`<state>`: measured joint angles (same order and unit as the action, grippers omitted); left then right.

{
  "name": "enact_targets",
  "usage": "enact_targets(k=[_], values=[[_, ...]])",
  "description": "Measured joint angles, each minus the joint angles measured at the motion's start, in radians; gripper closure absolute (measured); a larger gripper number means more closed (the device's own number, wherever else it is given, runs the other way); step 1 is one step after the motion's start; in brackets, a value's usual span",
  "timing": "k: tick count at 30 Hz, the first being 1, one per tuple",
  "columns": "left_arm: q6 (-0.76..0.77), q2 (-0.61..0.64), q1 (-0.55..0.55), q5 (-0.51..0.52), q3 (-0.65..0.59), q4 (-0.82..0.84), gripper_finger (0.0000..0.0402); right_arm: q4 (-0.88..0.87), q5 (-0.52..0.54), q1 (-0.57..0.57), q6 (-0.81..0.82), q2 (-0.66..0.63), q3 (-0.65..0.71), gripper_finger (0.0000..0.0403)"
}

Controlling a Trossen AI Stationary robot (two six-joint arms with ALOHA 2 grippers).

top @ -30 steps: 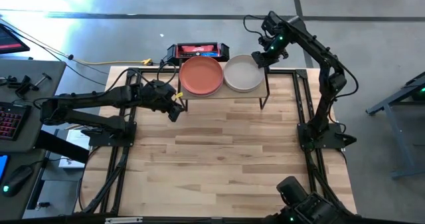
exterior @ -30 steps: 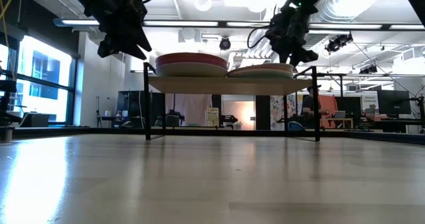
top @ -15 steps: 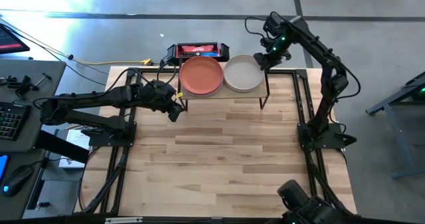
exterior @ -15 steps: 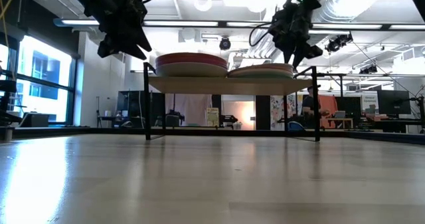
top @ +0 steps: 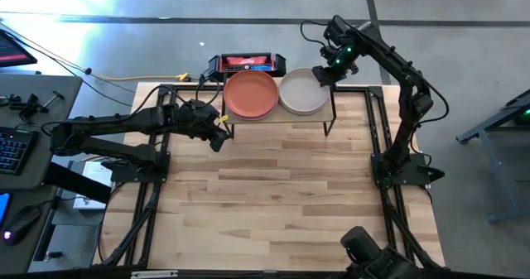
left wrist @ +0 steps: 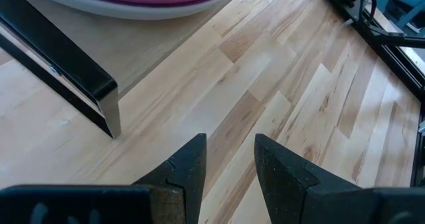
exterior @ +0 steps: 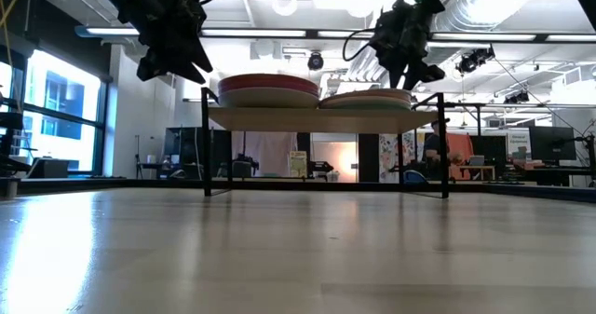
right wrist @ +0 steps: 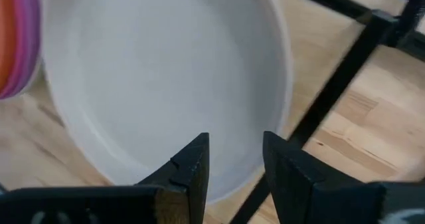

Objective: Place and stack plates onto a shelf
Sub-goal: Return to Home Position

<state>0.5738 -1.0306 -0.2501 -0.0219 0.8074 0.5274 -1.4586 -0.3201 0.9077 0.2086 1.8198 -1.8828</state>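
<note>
Shelf: a low light-wood board (exterior: 317, 119) on thin black metal legs (exterior: 206, 156), standing at the far edge of the desk (top: 281, 196), about midway between the arms.
Plates: two stacks sit side by side on the shelf, their rims touching or nearly so.
Left stack: a terracotta plate (top: 251, 95) lies on top. The left wrist view shows the rims below it, orange, then pink, then purple, with a pale one lowest.
Right stack: an off-white plate (top: 304, 92) lies on top. From desk height this stack looks lower than the left one.
Plate form: round and shallow with a low upturned rim. The surfaces are matte and plain, and each plate nests evenly in the one beneath.
Left hand: the left hand (top: 217, 136) hangs above the desk just left of the shelf's near left leg. Its two dark fingers are slightly spread and pinch nothing.
Right hand: the right hand (top: 323, 74) is raised over the far right edge of the right stack and clear of the plate. Its fingers are parted by a narrow gap and are empty.
Desk: pale wooden planks with visible grain, set in a black metal frame.
Beyond the shelf: a red-and-black box (top: 246, 63) lies just past the desk's far edge.
</note>
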Motion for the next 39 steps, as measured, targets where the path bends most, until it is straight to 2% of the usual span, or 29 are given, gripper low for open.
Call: enact_targets(k=[4,6,11,17,22,27,31,35,39], values=[[0.013,0.0,0.0,-0.01,0.0,-0.001,0.0284,0.001,-0.043,-0.001,-0.012,0.0,0.0,0.0284],[0.011,0.005,0.0,-0.046,0.0,-0.001,0.0284,0.0,-0.071,-0.002,-0.028,-0.007,0.0,0.0284],[-0.035,0.094,0.0,-0.072,-0.001,-0.001,0.0284,0.007,-0.126,-0.042,-0.105,-0.084,0.0,0.0284],[-0.113,0.273,0.0,0.014,-0.001,0.043,0.0284,0.144,-0.126,-0.138,-0.181,-0.214,0.0,0.0284],[-0.169,0.435,0.0,0.127,-0.001,0.11,0.0284,0.324,-0.121,-0.245,-0.157,-0.302,0.0,0.0284],[-0.243,0.605,0.0,0.21,-0.035,0.126,0.0284,0.388,-0.054,-0.354,-0.155,-0.344,0.0,0.0284],[-0.298,0.752,0.0,0.216,-0.094,0.127,0.0284,0.387,0.046,-0.416,-0.094,-0.343,0.0,0.0284],[-0.297,0.909,0.0,0.172,-0.17,0.118,0.0284,0.473,0.085,-0.464,-0.004,-0.353,0.094,0.0284],[-0.268,1.028,0.0,0.132,-0.239,0.094,0.0284,0.678,0.083,-0.523,0.09,-0.405,0.292,0.0284]])
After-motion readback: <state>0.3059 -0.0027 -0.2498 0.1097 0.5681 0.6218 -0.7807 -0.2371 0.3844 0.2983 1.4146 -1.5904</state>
